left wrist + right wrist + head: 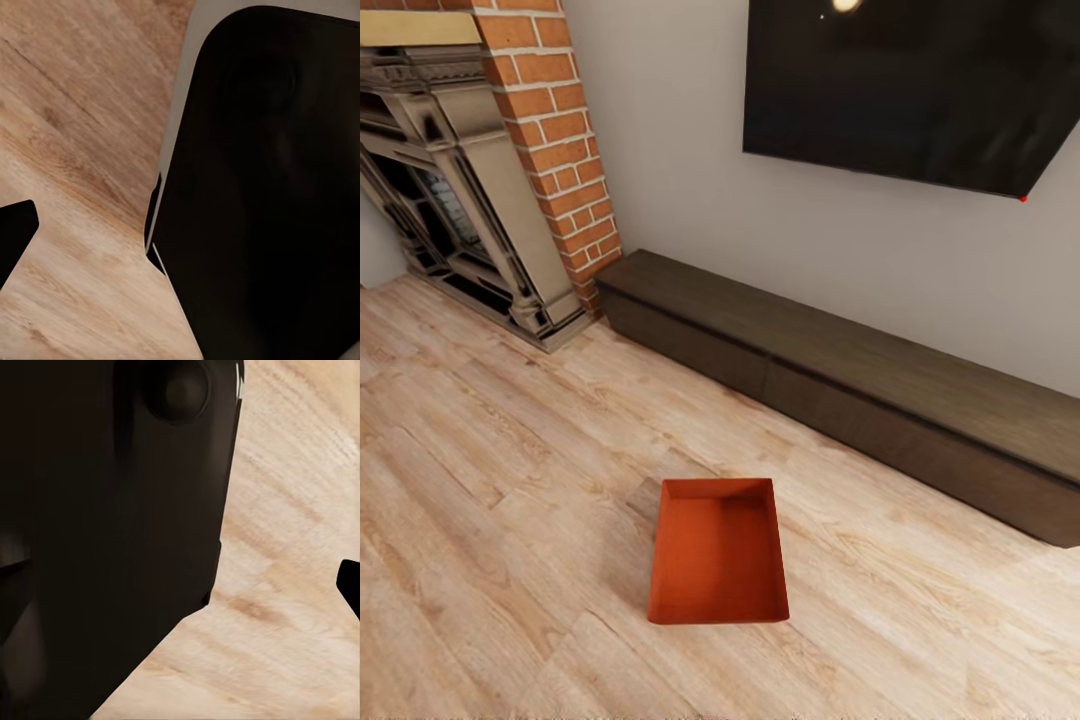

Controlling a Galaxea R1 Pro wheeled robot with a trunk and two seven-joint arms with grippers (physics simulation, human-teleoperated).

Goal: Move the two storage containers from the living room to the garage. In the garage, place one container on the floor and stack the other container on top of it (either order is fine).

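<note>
Location: living room, light wood plank floor [490,480]. One orange-red storage container [718,552] lying flat on the planks, lower centre of the head view, open side up, nothing inside, short end toward the low dark cabinet [860,390] along the wall. Well apart from that cabinet and from the brick fireplace [490,190] at upper left. Dark screen [900,90] mounted at upper right. Second container: not located.

Grippers: wrist views give dark housing close to the lens over wood planks; finger state of left and right cannot be told.

Step in hand, as judged: approach and pick-up of the nearer bin.

Recommendations:
- Close in squarely on the near short end, bin centred between the arms.
- Lower the trunk before reaching; the bin sits at floor level.
- Grip opposite thin walls, one gripper per long side, pads over the rim, not the corners.
- Lift level; thin walls likely to flex or slip under an uneven pinch.
- Keep clearance from the cabinet when turning away.
</note>
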